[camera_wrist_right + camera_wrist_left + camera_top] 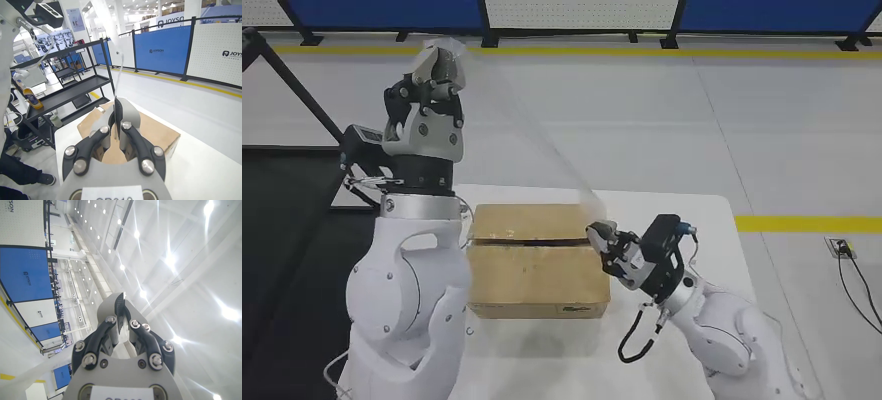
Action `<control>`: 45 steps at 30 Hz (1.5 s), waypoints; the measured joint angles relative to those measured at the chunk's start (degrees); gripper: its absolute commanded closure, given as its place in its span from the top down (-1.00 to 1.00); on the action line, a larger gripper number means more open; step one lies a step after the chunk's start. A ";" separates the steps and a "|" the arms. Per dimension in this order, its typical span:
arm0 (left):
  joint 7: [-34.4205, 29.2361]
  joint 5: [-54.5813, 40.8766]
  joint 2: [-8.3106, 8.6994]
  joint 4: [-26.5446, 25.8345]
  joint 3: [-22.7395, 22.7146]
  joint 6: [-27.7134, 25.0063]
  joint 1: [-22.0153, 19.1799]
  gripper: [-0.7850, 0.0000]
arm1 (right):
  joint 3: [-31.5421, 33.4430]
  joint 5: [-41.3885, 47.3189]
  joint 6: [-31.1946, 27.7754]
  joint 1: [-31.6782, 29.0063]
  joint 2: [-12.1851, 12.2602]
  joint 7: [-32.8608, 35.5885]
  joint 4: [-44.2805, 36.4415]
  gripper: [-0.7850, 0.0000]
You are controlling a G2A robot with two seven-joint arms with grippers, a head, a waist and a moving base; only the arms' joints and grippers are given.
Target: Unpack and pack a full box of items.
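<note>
Right gripper (115, 106) clamped on clear strip (121, 64), box (537, 270) just beneath; left gripper (434, 62) pinching far end, well above. May tear or slip under tension, or drag box.

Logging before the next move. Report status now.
Left gripper raised, fingers shut on clear strip. Right gripper shut on its other end, at the box edge. Box flaps nearly closed. Strip spans between both arms above the box.
</note>
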 measured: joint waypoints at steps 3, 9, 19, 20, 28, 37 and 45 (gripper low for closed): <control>-1.15 -0.17 0.16 -0.53 -1.78 0.64 1.34 -1.00 | 0.36 1.18 -1.32 1.16 0.28 4.61 -0.73 -1.00; -1.19 -0.17 0.16 -0.55 -1.80 0.64 1.37 -1.00 | 1.72 6.35 -2.04 3.34 0.87 14.00 -2.07 -1.00; -2.57 0.53 0.38 -1.00 -3.47 0.51 3.37 -1.00 | 4.50 25.61 -1.11 9.43 1.91 30.16 -0.19 -1.00; -2.84 0.69 0.45 -1.15 -4.11 0.43 3.95 -1.00 | 4.77 27.40 -1.28 10.00 2.02 31.19 0.26 -1.00; -5.43 -0.76 0.86 -1.96 -9.22 1.04 7.60 -1.00 | 5.01 37.87 0.25 13.68 2.96 40.54 2.20 -1.00; -10.12 -1.67 1.59 -2.44 -14.77 2.57 12.71 -1.00 | 5.04 53.50 4.69 20.84 3.99 54.00 7.92 -1.00; -11.17 -3.08 1.95 -2.75 -18.01 3.63 17.14 -1.00 | 5.06 55.75 7.56 23.07 4.32 54.25 11.16 -1.00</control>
